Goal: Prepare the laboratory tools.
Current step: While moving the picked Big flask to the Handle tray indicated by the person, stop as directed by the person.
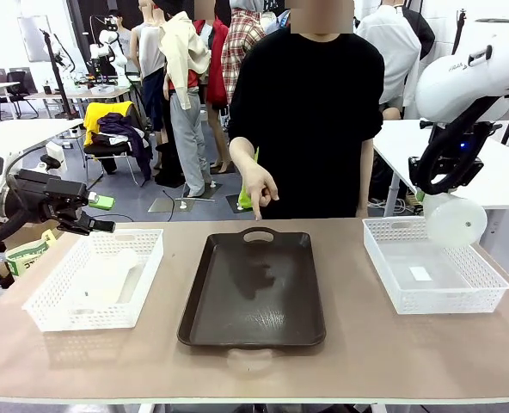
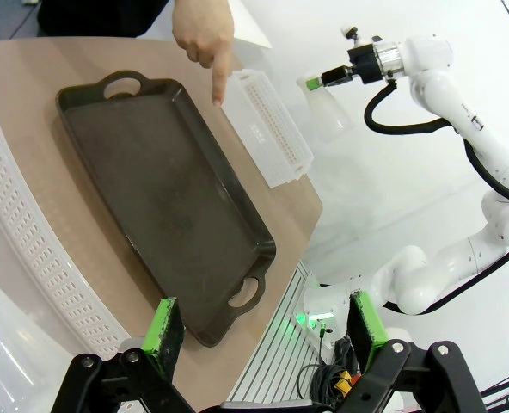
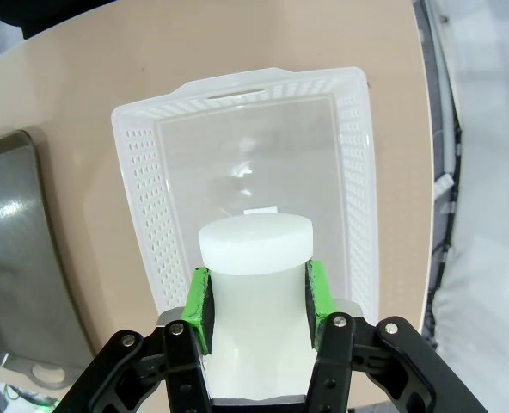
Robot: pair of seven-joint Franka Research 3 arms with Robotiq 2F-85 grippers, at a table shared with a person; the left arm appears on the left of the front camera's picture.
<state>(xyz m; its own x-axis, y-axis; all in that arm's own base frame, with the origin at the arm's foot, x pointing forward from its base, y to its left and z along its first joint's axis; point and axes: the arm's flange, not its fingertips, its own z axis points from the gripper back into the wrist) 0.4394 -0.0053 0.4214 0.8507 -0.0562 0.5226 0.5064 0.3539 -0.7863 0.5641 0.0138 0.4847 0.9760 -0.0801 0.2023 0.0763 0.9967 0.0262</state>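
One frosted-white conical flask (image 1: 455, 222) hangs tilted over the right white mesh basket (image 1: 392, 284), with my right gripper (image 1: 439, 191) shut on its neck. In the right wrist view the green pads (image 3: 201, 305) clamp the flask (image 3: 254, 245) above that basket (image 3: 151, 172). A second flask (image 1: 108, 280) lies on its side in the left mesh basket (image 1: 52, 314). My left gripper (image 1: 100, 213) hovers open above that basket's far left corner, holding nothing; in its wrist view the left gripper (image 2: 265, 331) shows spread fingers (image 2: 164, 327).
A dark brown tray (image 1: 276, 331) lies in the middle of the table. The person stands at the far side, one hand (image 1: 259, 185) pointing a finger down at the tray's far end. The table's front strip is bare.
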